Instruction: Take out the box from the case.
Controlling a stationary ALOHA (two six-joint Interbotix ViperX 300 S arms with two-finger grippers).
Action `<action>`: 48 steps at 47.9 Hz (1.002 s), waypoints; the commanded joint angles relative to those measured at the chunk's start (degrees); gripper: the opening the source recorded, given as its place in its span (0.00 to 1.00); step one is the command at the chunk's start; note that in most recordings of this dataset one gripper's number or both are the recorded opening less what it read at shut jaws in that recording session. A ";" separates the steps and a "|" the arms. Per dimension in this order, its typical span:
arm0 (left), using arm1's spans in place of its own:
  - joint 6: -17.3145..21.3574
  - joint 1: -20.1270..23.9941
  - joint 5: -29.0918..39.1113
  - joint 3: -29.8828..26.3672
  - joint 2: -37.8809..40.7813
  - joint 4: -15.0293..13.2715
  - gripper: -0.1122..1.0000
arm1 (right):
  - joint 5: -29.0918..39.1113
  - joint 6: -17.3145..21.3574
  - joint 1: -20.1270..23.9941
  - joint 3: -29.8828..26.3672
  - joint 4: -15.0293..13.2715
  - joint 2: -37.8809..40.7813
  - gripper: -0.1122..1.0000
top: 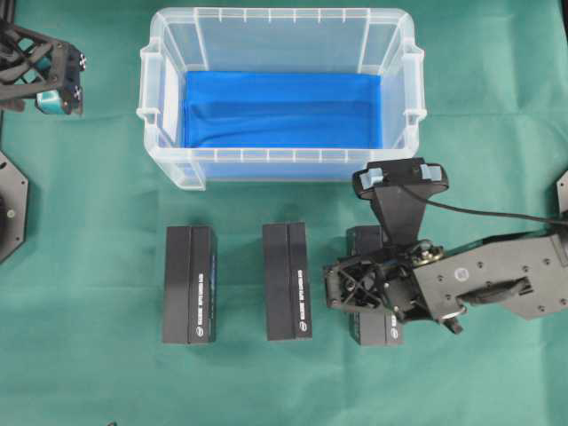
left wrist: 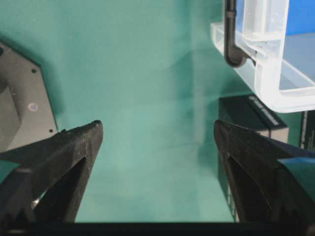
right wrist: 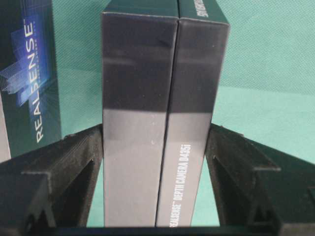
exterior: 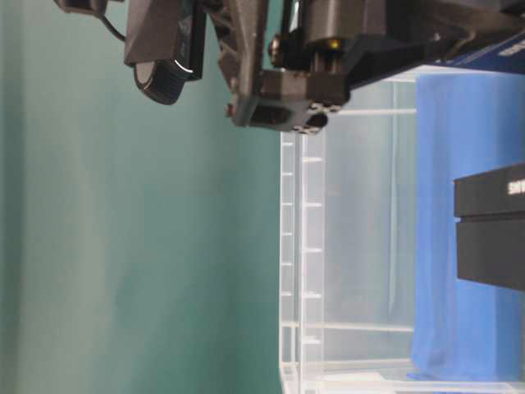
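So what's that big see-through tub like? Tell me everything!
The case is a large rectangular bin of clear, slightly milky plastic, open on top with no lid. Its thick rim is ribbed, and handle lips stick out at both short ends. A blue cloth covers its bottom, and nothing else shows inside. It sits upright on the green table cover, beyond three dark boxes lined up on the cover. Neither gripper touches it.

A green cloth (top: 89,266) covers the whole tabletop, lightly creased. Inside the bin's floor lies a blue cloth (top: 282,108), rumpled at its left end. A black cable (top: 497,213) runs from the right arm's wrist camera, above the green cloth, towards the right edge.
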 commanded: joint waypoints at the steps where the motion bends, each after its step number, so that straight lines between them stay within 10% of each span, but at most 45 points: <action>1: 0.09 0.00 -0.18 -0.62 -0.44 0.18 0.97 | 0.00 0.09 0.00 -1.05 -0.09 -2.29 0.70; 11: 0.53 -0.09 -0.18 -0.62 -0.53 0.18 0.97 | 0.44 0.53 -0.09 -1.23 -0.09 -2.29 0.70; 20: 0.62 -0.09 -0.18 -0.53 -0.53 0.18 0.97 | 0.70 0.79 -0.26 -1.41 -0.62 -2.29 0.96; 48: 0.53 0.00 -0.26 -0.53 -0.53 0.18 0.97 | 2.72 0.62 -0.70 -4.48 -0.62 -4.04 0.95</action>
